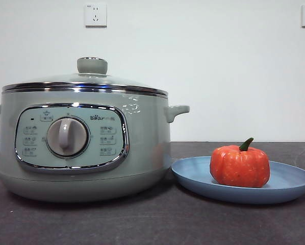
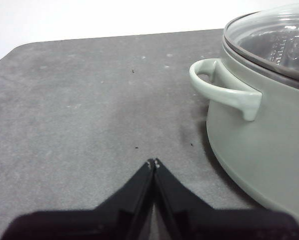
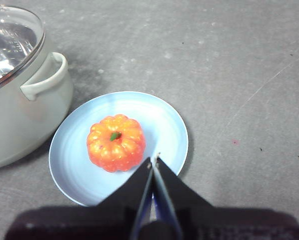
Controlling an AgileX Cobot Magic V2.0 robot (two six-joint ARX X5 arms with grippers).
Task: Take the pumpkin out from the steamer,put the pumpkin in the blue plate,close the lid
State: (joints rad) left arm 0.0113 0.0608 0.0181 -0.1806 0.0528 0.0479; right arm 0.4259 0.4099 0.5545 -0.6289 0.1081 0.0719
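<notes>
The pumpkin (image 1: 239, 166) sits upright in the middle of the blue plate (image 1: 290, 182), green stem up, on the dark grey table (image 1: 142, 219) just right of the steamer (image 1: 142, 148), whose wall nearly touches the plate's rim. The lid (image 1: 91, 79) lies closed on the pot, its knob on top. Two white wall sockets (image 1: 95, 15) hang on the pale wall behind. The control panel around the dial reads "Bear"; the button labels are too small to read. My right gripper (image 3: 155, 161) hovers above the plate's near edge, beside the pumpkin, jaws pressed together and empty. My left gripper (image 2: 153, 163) hangs over bare table near the steamer's left handle (image 2: 224, 87), jaws likewise closed on nothing.
</notes>
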